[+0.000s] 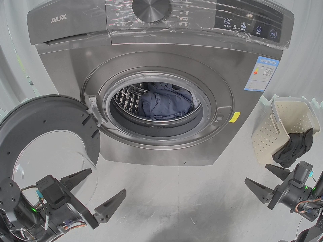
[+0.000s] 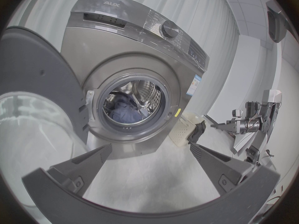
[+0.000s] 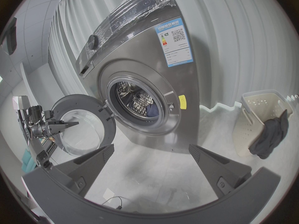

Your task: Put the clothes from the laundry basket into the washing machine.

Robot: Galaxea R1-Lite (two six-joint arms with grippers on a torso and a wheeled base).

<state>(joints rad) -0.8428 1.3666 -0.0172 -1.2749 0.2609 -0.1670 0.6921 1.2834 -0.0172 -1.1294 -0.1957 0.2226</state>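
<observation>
A dark garment (image 1: 293,148) hung limp over the rim of the basket (image 1: 269,135), right of the washer (image 1: 158,57). Soft and light, it looked best pinched at its bunched fold. The right gripper (image 1: 256,172) hovered near it, spread wide, like the left gripper (image 1: 107,181) by the open door (image 1: 43,118). The head view showed blue cloth (image 1: 165,101) heaped in the drum, barely glimpsed from the right wrist.

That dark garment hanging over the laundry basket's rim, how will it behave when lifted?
Probably floppy: the dark garment droops in folds over the laundry basket rim, so it should sag and trail. Likely light, though the perforated basket might tip if cloth snags.
</observation>
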